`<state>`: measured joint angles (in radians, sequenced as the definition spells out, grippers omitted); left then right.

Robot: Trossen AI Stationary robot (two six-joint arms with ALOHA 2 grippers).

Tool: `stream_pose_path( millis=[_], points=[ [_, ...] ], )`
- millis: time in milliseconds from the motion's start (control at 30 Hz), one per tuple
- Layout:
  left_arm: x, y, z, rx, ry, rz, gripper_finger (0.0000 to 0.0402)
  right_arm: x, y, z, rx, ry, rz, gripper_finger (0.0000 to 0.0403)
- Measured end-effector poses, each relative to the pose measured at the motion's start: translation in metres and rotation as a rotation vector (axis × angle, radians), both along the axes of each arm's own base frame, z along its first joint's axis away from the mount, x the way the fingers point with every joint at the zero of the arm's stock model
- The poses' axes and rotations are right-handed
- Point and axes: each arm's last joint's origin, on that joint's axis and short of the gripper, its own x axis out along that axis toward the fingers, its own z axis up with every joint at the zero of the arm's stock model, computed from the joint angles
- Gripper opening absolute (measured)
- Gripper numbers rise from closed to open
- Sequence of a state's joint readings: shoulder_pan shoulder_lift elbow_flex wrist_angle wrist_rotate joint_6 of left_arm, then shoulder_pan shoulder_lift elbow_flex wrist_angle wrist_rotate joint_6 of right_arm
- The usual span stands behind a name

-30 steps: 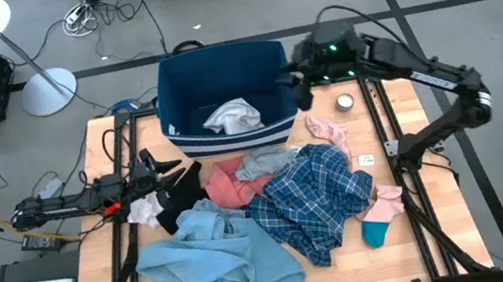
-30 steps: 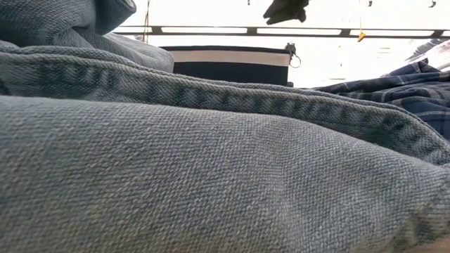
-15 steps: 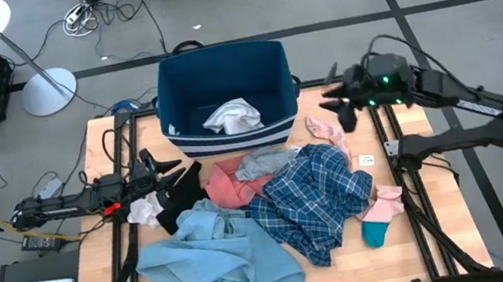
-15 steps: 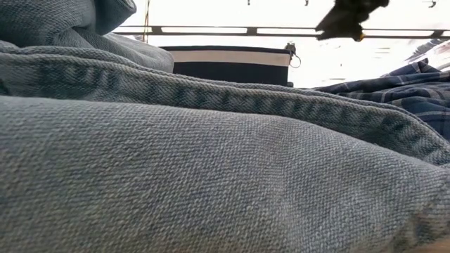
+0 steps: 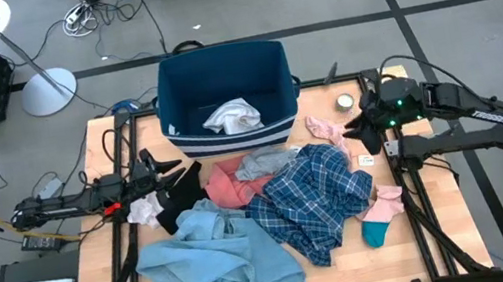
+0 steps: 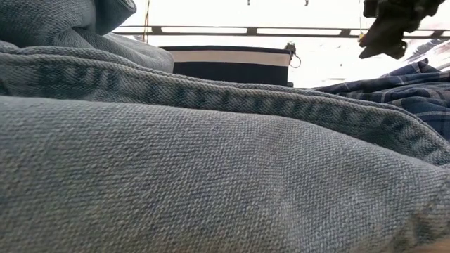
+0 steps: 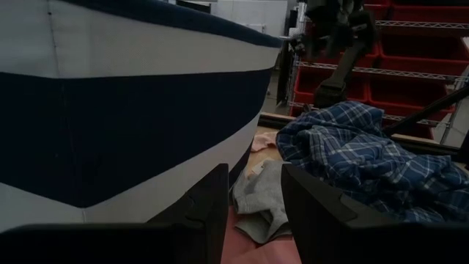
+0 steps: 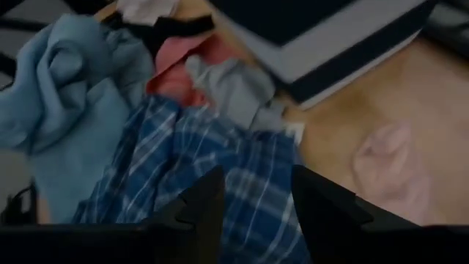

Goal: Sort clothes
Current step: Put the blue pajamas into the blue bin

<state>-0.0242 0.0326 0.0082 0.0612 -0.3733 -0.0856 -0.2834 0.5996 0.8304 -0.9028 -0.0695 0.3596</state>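
The right gripper [image 5: 358,125], fingers apart and empty, hangs near the table's right edge over the pink sock [image 5: 329,132]. Reaching into the clothes [image 5: 272,208] mid-table, it might snag the plaid shirt [image 5: 316,197] too.

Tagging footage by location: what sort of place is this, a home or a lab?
Likely a robotics lab or workshop: red storage bins on metal shelving, loose cables on a grey floor, a lamp stand beside the table.
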Motion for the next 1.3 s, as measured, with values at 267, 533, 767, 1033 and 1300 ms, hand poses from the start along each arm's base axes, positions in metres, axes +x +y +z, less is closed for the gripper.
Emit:
stream_pose_path(
  millis=[267, 533, 767, 1033, 1300],
  points=[
    [0.0, 0.0, 0.0, 0.0, -0.001, 0.0, 0.0133, 0.003, 0.011, -0.03, 0.122, 0.111, 0.071, 0.016],
    [0.0, 0.0, 0.0, 0.0, -0.001, 0.0, 0.0133, 0.018, 0.022, -0.05, 0.181, 0.098, 0.141, 0.016],
    [0.0, 0.0, 0.0, 0.0, 0.0, 0.0, 0.0133, 0.039, 0.031, -0.06, 0.154, 0.167, 0.178, 0.0158],
    [0.0, 0.0, 0.0, 0.0, 0.0, 0.0, 0.0133, 0.068, 0.04, -0.078, 0.126, 0.257, 0.214, 0.0158],
    [0.0, 0.0, 0.0, 0.0, 0.0, 0.0, 0.0133, 0.098, 0.042, -0.101, 0.043, 0.325, 0.247, 0.0158]
  ],
)
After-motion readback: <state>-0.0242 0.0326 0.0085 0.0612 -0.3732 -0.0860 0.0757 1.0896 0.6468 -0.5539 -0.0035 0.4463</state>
